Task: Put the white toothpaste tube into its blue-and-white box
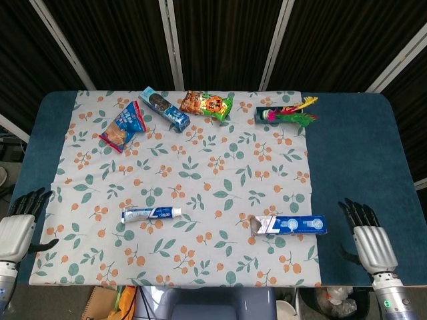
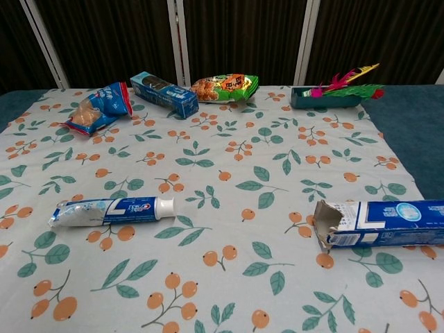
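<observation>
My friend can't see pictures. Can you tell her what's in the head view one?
A white toothpaste tube and its open blue-and-white box lie apart on a flowery cloth, tube left, box right. Snack packs sit along the far edge. The left hand and right hand wait open at the near corners, holding nothing.

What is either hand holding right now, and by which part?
Nothing. The left hand and right hand are both empty with fingers apart at the table's near edge; the toothpaste tube and its box lie untouched on the cloth.
</observation>
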Controlling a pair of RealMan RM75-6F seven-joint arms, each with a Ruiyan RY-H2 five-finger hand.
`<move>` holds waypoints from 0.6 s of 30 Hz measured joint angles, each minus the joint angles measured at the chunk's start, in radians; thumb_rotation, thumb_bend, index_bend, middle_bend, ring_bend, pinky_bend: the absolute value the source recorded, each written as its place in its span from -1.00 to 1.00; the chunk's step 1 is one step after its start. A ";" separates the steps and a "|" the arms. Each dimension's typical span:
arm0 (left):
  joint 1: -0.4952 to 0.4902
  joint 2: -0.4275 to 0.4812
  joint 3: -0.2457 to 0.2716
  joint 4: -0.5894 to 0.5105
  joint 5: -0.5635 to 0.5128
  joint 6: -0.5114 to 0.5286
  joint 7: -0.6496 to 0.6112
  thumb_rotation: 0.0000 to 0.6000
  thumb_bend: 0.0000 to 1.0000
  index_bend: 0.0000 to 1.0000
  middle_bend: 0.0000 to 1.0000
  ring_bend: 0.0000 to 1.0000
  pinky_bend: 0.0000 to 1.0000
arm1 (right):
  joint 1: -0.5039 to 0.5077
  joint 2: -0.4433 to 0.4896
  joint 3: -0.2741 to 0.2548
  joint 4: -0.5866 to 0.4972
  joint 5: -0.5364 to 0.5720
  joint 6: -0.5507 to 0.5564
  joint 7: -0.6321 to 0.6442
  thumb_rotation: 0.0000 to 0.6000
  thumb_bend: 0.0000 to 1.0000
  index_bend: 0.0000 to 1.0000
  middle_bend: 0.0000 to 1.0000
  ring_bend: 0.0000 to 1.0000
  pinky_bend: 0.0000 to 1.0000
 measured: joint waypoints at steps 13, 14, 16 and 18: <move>0.001 -0.007 0.007 -0.024 0.019 -0.019 0.014 1.00 -0.94 -1.00 -1.00 -1.00 -1.00 | 0.091 -0.116 0.012 -0.127 0.113 -0.159 -0.280 1.00 -0.30 -1.00 -0.96 -1.00 -1.00; 0.001 -0.006 0.007 -0.026 0.018 -0.021 0.014 1.00 -0.94 -1.00 -1.00 -1.00 -1.00 | 0.102 -0.137 0.020 -0.125 0.135 -0.169 -0.301 1.00 -0.30 -1.00 -0.96 -1.00 -1.00; 0.001 -0.003 0.007 -0.029 0.016 -0.028 0.014 1.00 -0.94 -1.00 -1.00 -1.00 -1.00 | 0.116 -0.165 0.030 -0.117 0.165 -0.182 -0.331 1.00 -0.30 -1.00 -0.96 -1.00 -1.00; 0.000 -0.001 0.007 -0.031 0.014 -0.031 0.014 1.00 -0.94 -1.00 -1.00 -1.00 -1.00 | 0.131 -0.195 0.040 -0.103 0.196 -0.194 -0.361 1.00 -0.30 -1.00 -0.96 -1.00 -1.00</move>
